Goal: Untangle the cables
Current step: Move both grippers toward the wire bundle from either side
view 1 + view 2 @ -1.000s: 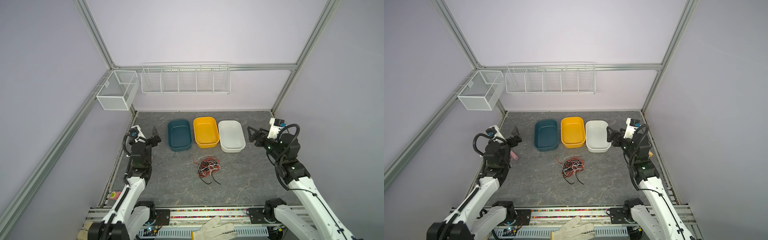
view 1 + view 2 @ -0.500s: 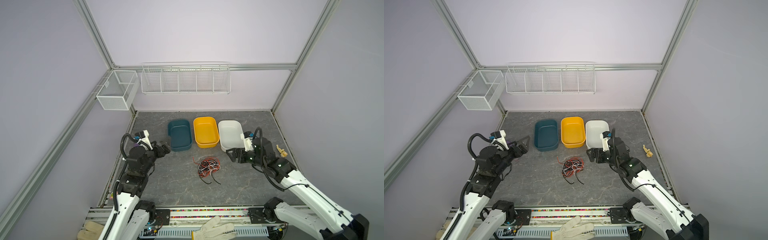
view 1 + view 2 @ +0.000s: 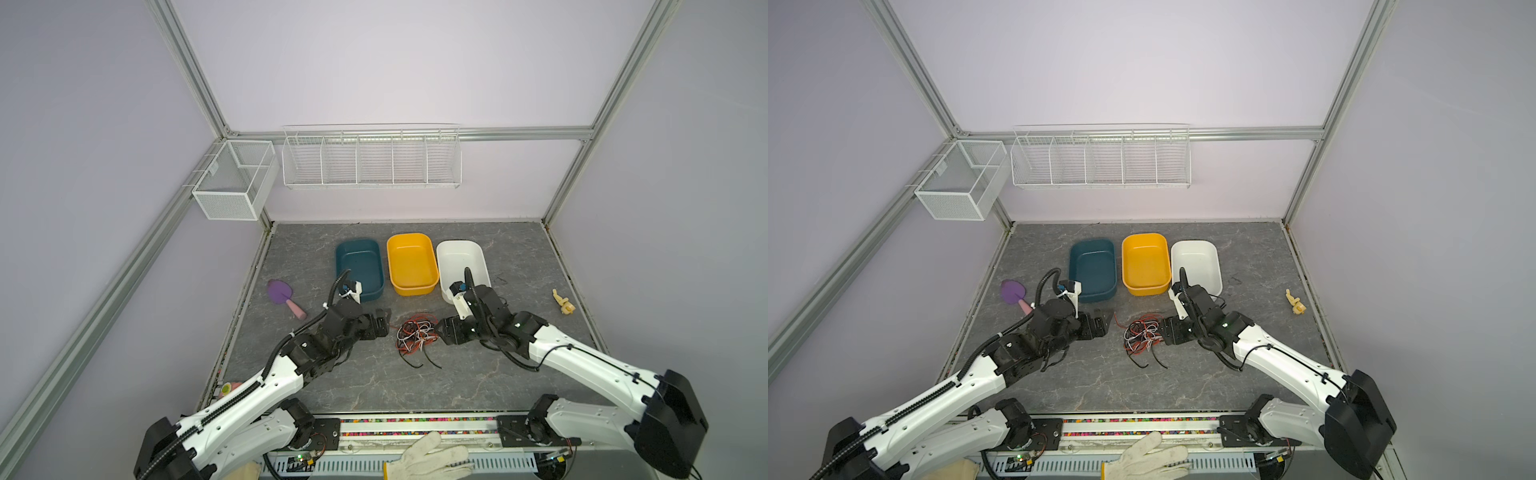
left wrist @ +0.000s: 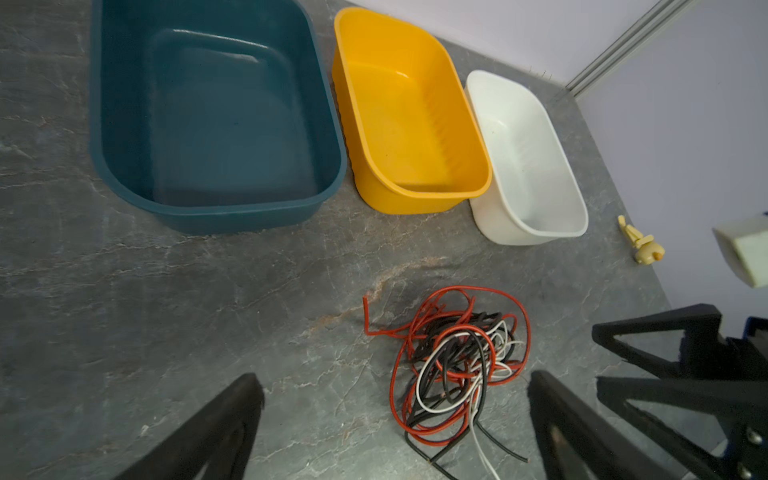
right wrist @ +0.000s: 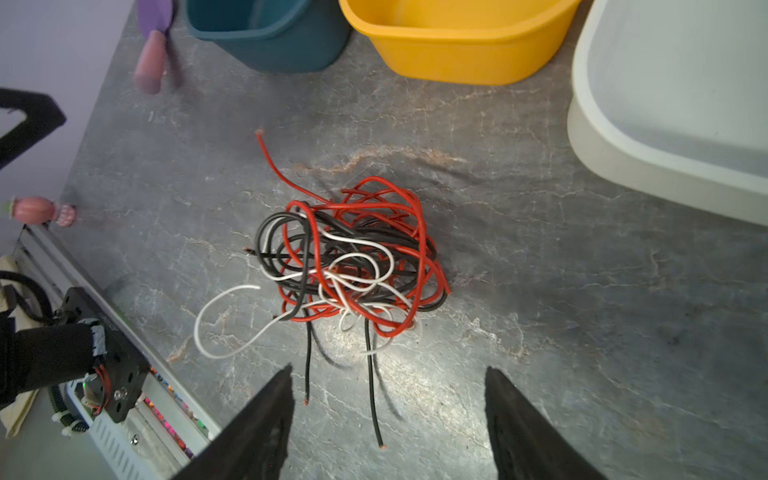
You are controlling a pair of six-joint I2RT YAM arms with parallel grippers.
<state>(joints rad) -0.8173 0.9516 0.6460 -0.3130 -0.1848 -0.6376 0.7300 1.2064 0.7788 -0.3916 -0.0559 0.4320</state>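
flanking the tangled cables (image 3: 417, 338), left pincer (image 3: 385, 323) and right pincer (image 3: 439, 331) gape, empty.

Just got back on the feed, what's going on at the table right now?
The two arms flank a knotted bundle of red, black and white cables lying on the grey tabletop, in front of the teal tub, yellow tub and white tub, all empty. The left gripper sits to the bundle's left and the right gripper at its right edge, both with jaws open. Neither holds a wire; the cables are all in one tangle.
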